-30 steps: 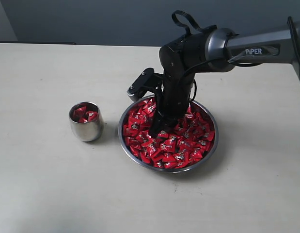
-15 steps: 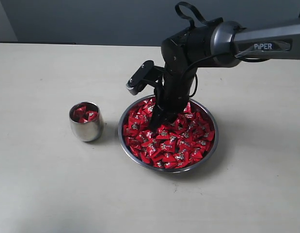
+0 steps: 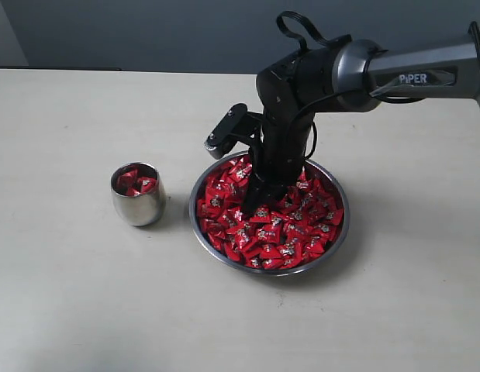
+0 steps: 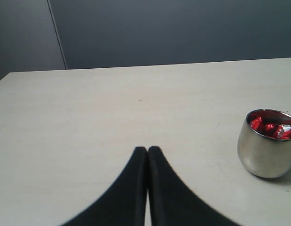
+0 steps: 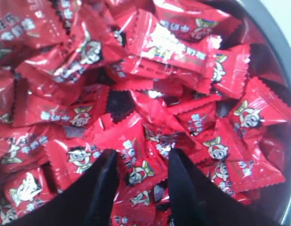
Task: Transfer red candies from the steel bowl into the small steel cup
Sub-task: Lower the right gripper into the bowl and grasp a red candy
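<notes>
The steel bowl [image 3: 338, 240] sits at the table's middle, heaped with red candies [image 3: 290, 232]. My right gripper [image 3: 259, 203] points straight down into the pile. In the right wrist view this right gripper [image 5: 143, 157] is open, its fingers [image 5: 105, 174] straddling one candy [image 5: 140, 162] among the heap [image 5: 183, 52]; the bowl's rim [image 5: 282, 56] shows at the edge. The small steel cup [image 3: 137, 195] stands left of the bowl with a few red candies [image 3: 136, 180] inside. In the left wrist view my left gripper [image 4: 147, 149] is shut and empty over bare table, the cup [image 4: 266, 155] off to one side.
The pale table [image 3: 69, 294] stretches all round the bowl and cup. A dark wall [image 3: 146, 31] runs behind the far edge. The right arm [image 3: 410, 74] reaches in from the right, above the table.
The right gripper rose slightly out of the candies half a second ago and has come back down into the pile. The cup and bowl have not moved.
</notes>
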Available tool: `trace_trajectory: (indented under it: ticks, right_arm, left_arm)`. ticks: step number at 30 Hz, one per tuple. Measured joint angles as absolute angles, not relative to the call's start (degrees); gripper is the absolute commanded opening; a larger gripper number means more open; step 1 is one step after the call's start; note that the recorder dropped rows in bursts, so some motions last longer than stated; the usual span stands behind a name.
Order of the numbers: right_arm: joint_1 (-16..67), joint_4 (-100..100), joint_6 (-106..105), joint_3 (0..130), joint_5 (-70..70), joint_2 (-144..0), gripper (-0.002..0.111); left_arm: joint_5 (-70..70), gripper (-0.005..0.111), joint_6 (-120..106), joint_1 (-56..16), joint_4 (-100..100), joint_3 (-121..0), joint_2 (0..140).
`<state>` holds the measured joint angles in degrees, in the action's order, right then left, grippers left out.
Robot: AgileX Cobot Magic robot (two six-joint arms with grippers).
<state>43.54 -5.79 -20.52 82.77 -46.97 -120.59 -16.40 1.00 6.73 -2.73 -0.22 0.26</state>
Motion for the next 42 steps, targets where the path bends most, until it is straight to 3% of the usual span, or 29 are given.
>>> trace_trajectory:
  ticks: [11,20,42]
  right_arm:
    - [43.5,-5.7,-21.8,82.8,-47.0,-120.6,0.036]
    - [43.5,-4.3,-39.4,82.8,-47.9,-120.6,0.036]
    - [43.5,-5.5,-40.1,82.8,-46.8,-122.9,0.036]
  left_arm:
    - [-16.4,0.0,1.0,6.7,-2.7,-0.2,0.3]
    - [-16.4,0.0,1.0,6.7,-2.7,-0.2,0.3]
    - [-16.4,0.0,1.0,6.7,-2.7,-0.2,0.3]
